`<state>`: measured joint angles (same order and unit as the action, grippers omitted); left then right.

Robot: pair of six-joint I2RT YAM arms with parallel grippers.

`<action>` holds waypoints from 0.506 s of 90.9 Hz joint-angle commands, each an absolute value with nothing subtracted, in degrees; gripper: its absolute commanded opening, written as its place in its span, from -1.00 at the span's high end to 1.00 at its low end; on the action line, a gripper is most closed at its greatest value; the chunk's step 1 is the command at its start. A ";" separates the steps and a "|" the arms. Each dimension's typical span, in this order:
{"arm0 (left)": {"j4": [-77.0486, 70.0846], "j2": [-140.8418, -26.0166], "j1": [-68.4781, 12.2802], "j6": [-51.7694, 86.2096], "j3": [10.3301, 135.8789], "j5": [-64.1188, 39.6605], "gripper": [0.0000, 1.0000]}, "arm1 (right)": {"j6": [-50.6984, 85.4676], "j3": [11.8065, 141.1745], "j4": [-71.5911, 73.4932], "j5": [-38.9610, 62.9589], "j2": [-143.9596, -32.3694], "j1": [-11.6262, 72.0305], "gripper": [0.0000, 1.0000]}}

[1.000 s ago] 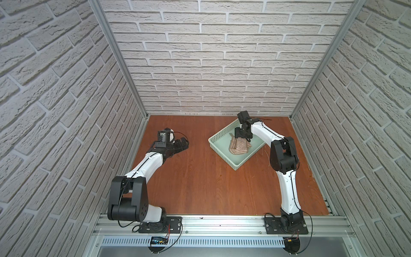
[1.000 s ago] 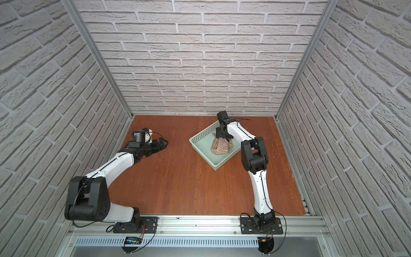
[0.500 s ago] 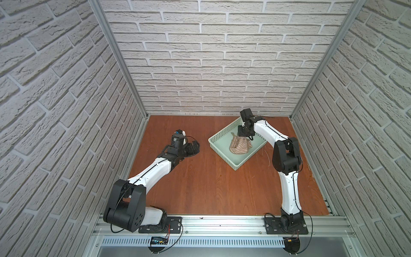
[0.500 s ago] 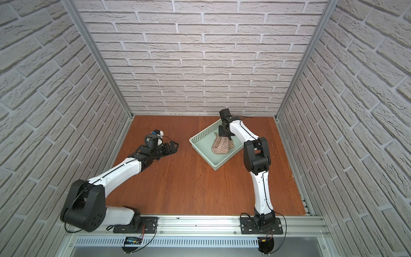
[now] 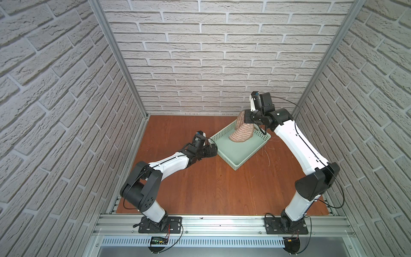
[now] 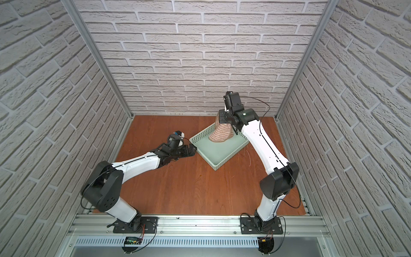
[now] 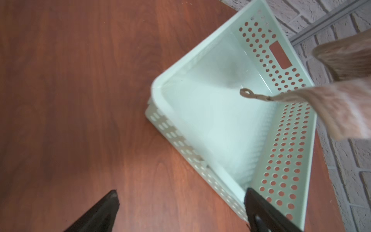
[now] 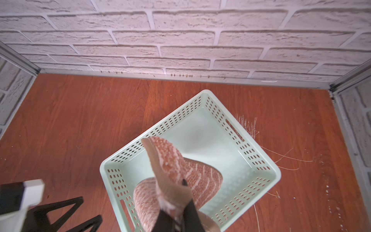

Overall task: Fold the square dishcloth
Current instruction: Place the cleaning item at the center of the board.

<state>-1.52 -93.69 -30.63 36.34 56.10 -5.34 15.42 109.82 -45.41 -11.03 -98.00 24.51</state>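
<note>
While the right gripper (image 5: 245,117) is pinched tight on a bunched fold of the square dishcloth (image 5: 241,133), the cloth hangs from it in a striped cone over the far part of the mint-green basket (image 5: 235,168). Both top views show its lower edge down inside the walls, though contact with the floor cannot be told. The left gripper (image 5: 212,150), jaws spread wide and holding nothing, sits low over the wooden table (image 5: 211,189) at the basket's left corner. In the left wrist view, one finger (image 7: 253,197) overlaps the rim.
</note>
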 commanded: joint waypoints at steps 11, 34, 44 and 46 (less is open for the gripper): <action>1.70 -100.51 -33.41 38.91 64.29 -3.28 -0.96 | 14.23 106.21 -49.95 -20.46 -84.92 24.43 0.93; 5.68 -104.38 -33.12 40.23 68.04 -1.34 -0.88 | 15.23 101.25 -56.49 -29.58 -73.55 24.39 0.93; 6.28 -104.84 -32.16 40.20 68.99 -1.15 -0.88 | 18.08 95.99 -58.87 -33.94 -70.27 24.41 0.93; 6.32 -104.96 -31.79 40.17 69.17 -1.19 -0.88 | 18.45 94.86 -59.06 -33.69 -69.75 24.38 0.93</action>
<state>5.15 -104.31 -33.06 39.94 66.85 -2.46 15.64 99.88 -54.74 -27.88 -70.83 24.49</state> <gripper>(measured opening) 0.942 0.068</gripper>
